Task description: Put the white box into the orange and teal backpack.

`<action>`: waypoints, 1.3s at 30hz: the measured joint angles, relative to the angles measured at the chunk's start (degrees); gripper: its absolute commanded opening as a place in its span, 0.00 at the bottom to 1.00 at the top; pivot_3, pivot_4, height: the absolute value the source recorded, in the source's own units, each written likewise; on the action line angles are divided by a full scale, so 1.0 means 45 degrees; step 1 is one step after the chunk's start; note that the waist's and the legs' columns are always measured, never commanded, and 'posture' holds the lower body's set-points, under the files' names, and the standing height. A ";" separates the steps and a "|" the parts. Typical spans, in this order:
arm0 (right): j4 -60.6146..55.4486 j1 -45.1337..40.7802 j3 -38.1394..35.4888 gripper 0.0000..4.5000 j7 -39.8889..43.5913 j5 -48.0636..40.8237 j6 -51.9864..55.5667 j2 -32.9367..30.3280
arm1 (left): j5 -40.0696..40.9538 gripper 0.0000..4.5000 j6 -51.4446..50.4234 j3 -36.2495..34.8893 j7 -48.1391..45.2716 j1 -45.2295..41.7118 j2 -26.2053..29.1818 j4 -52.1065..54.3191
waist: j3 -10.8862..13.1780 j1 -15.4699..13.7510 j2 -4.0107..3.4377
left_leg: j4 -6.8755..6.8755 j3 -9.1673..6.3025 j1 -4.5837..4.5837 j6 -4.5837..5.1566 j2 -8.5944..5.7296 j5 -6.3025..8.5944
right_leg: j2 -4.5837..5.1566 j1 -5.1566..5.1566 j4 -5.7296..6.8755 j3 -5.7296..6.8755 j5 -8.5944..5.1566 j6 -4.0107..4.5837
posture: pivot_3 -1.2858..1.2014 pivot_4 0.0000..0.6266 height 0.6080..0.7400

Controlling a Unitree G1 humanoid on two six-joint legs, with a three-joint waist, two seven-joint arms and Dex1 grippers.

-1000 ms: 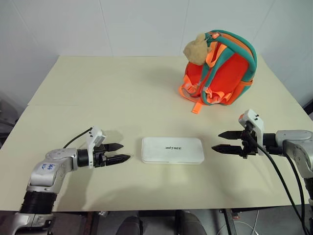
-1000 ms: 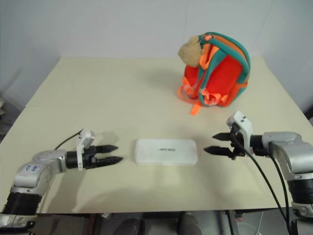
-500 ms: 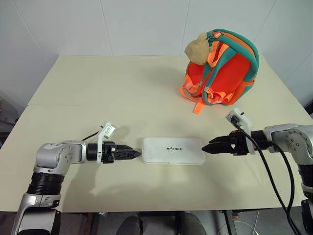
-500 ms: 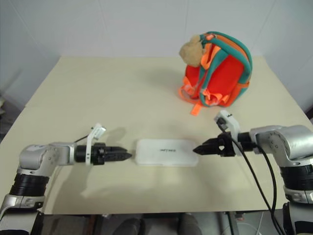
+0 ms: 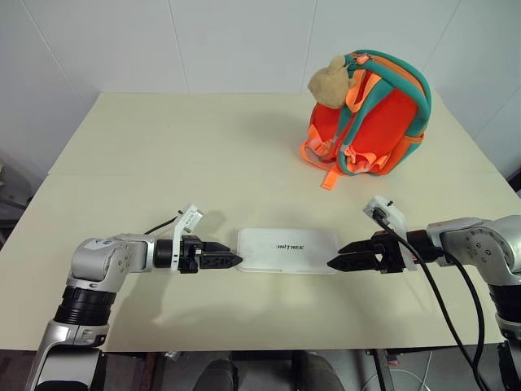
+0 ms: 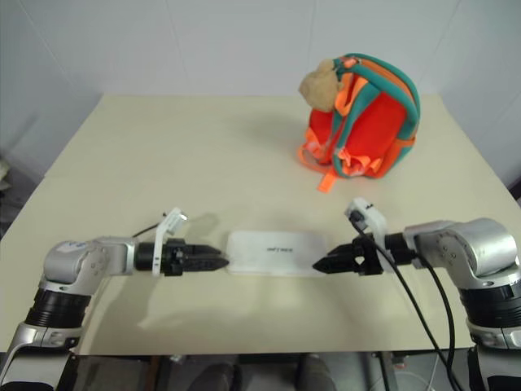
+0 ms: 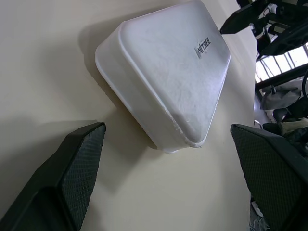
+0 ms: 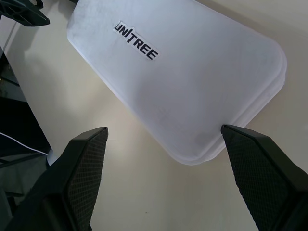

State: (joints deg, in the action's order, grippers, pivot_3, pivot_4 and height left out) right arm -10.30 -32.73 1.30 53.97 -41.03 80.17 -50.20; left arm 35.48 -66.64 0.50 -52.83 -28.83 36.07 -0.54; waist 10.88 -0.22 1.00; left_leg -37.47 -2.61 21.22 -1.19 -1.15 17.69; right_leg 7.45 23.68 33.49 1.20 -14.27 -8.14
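The left gripper [image 5: 230, 261] hangs low over the table with its two black fingers spread wide and nothing between them. In its wrist view the fingers [image 7: 79, 168] stand far apart, one to each side of the near short end of the white box [image 5: 287, 250], and a strip of bare table separates both pads from the box. The gripper's tips point toward 3 o'clock, straight at the box's left end, and sit just beside it without touching.

The right gripper [image 5: 339, 262] mirrors this from the other side. Its fingers [image 8: 82, 168] are also spread wide and empty, flanking the right short end of the box with tabletop visible in its wrist view only between the left pad and the case. Its tips point toward 9 o'clock and stop just beside that end; from the head views I cannot tell whether they brush the box's lower corner.

The white box lies flat near the front edge of the cream table [image 5: 163, 155], its long side running left to right between the two grippers, lid up, with small dark lettering reading "UNITREE" near its middle.

The orange and teal backpack [image 5: 370, 114] stands upright well apart from the box, at about 1 o'clock from it, near the table's far right corner. A tan plush toy [image 5: 327, 81] sits at its upper left, and orange webbing straps [image 5: 326, 167] trail onto the table at its base.
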 measured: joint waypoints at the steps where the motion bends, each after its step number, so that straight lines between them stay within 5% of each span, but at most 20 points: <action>1: 0.0136 0.0000 0.0077 1.00 0.0000 0.0044 -0.0081 -0.0067 | -0.0005 0.99 0.0055 0.0018 0.0009 0.0000 0.0020 -0.0011 | 0.0000 0.0002 0.0000 | -0.0002 0.0000 -0.0001 0.0000 0.0000 0.0000 | 0.0000 0.0000 -0.0003 0.0000 0.0000 0.0001 | 0.52 0.24 1.00; 23: 0.1150 -0.0282 0.1121 1.00 -0.0050 0.0736 -0.1436 0.0802 | -0.0327 0.99 0.0662 0.0601 0.0145 -0.0912 -0.0701 -0.1106 | 0.0000 0.0001 0.0000 | -0.0032 -0.0011 0.0003 -0.0008 -0.0005 -0.0007 | -0.0001 -0.0001 0.0024 -0.0005 0.0004 -0.0002 | 0.52 0.24 1.00; 39: 0.1163 -0.0335 0.1133 1.00 -0.0128 0.1011 -0.1899 0.1349 | 0.1387 0.99 -0.2967 -0.0212 -0.0042 -0.1187 -0.1380 -0.1815 | 0.0001 0.0055 0.0001 | -0.0013 0.0000 0.0022 -0.0020 -0.0004 -0.0008 | -0.0003 0.0005 0.0017 -0.0001 0.0004 -0.0012 | 0.52 0.24 1.00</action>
State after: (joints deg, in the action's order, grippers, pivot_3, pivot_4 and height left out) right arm -5.06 -34.24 6.40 53.39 -36.48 71.63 -44.13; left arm 41.72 -79.99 -0.45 -53.02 -34.17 29.86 -8.71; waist 10.88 0.03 1.00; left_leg -37.53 -2.61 21.32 -1.28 -1.17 17.66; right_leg 7.44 23.70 33.57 1.20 -14.25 -8.19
